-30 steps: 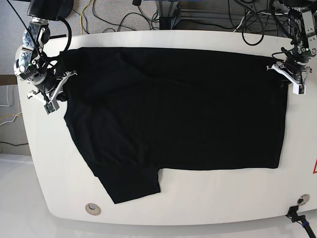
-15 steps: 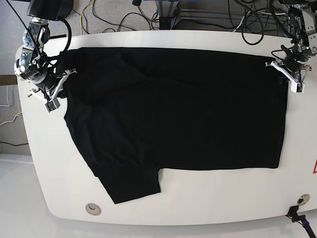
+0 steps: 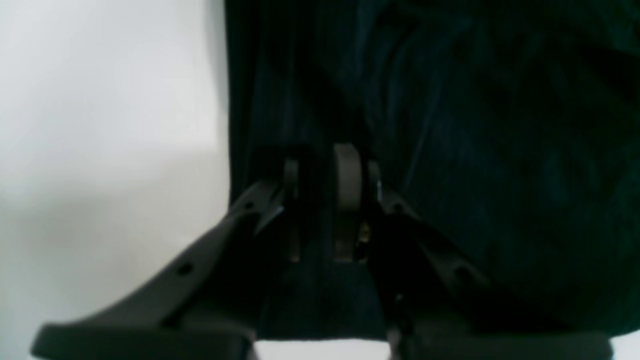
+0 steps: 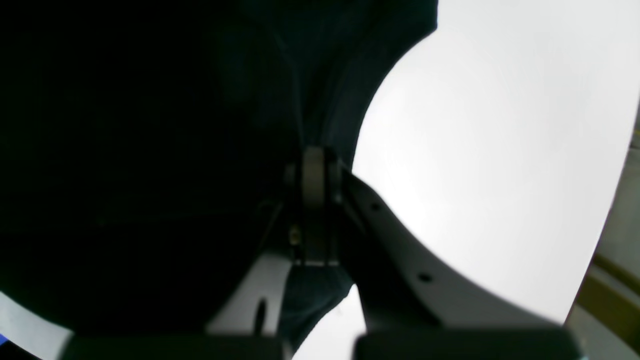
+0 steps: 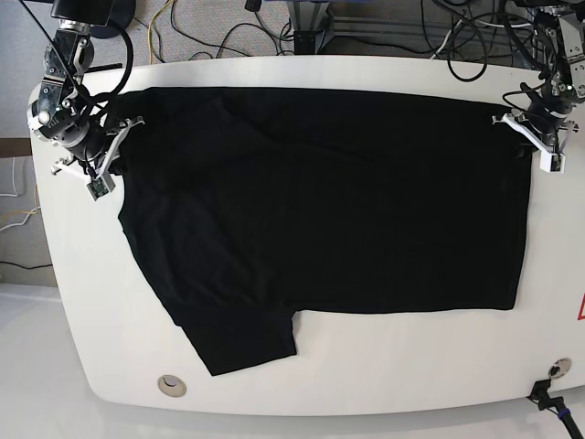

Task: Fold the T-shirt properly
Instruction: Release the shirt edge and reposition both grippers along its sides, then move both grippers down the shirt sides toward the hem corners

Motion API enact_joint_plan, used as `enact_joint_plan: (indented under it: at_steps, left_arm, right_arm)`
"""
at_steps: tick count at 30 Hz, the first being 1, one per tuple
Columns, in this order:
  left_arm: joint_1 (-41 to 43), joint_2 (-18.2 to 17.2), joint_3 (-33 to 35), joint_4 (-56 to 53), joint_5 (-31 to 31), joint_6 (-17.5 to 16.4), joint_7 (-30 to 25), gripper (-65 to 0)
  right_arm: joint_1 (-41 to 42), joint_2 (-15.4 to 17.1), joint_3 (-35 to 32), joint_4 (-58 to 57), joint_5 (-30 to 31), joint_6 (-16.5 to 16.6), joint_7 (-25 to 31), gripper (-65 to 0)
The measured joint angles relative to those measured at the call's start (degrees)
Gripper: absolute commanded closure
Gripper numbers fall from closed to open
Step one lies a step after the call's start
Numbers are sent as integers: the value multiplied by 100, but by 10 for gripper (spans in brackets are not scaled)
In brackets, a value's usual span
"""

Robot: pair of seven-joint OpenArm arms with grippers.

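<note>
Overhead, we saw the black T-shirt (image 5: 329,201) spread flat on the white table (image 5: 430,366), plain side up with no print showing. Its body ran across the table's middle, one short sleeve (image 5: 242,343) pointed toward the near edge, and the far edge of the cloth lay close to the table's back rim.

Our left gripper (image 5: 535,139) sat at the shirt's far corner on the right of the base view. Through the left wrist camera we saw its fingers (image 3: 347,175) drawn nearly together with nothing pinched between them, so it was not grasping the T-shirt.

Our right gripper (image 5: 108,160) sat at the opposite end, on the left of the base view, at the shirt's upper edge near the shoulder. Its wrist camera showed the fingertips (image 4: 314,175) shut tight above the cloth (image 4: 125,150), not holding the T-shirt.

Beyond the table's back rim, cables (image 5: 228,32) lay on the floor.
</note>
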Motion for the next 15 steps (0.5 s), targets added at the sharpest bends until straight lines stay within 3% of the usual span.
enact_joint_plan:
  at_steps: [15]
  left_arm:
    - [-378, 7, -293, 837, 0, 46, 125, -72]
  right_arm:
    - [160, -2, -33, 529, -31, 0, -146, 0]
